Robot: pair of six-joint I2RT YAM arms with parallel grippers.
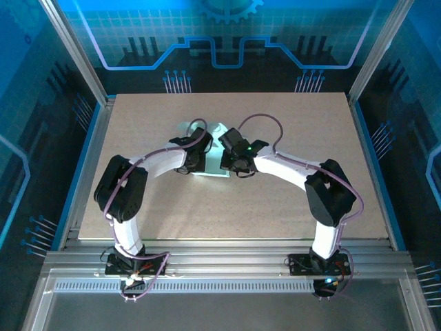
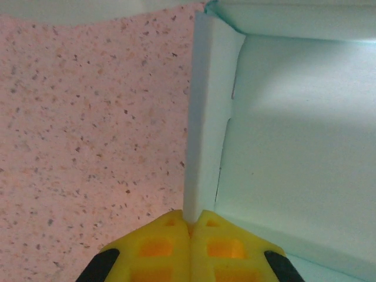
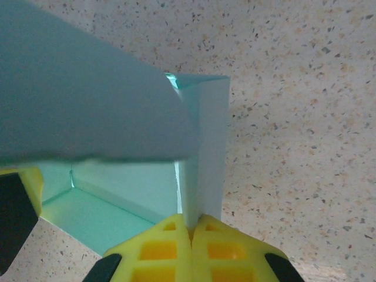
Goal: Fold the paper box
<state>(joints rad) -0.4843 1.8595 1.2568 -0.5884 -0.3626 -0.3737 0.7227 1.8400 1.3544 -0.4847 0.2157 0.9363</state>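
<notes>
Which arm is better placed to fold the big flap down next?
Probably right. The right gripper is shut on a side wall of the paper box, with the big flap looming beside it. The left gripper pinches the opposite wall.

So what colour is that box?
Pale mint-blue; the box shows best in the left wrist view.

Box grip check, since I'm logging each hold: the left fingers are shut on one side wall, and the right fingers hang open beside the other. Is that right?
Not quite. The right fingers are not open: the right wrist view shows them shut on a wall of the box. The left fingers are shut on a side wall, as you said.
</notes>
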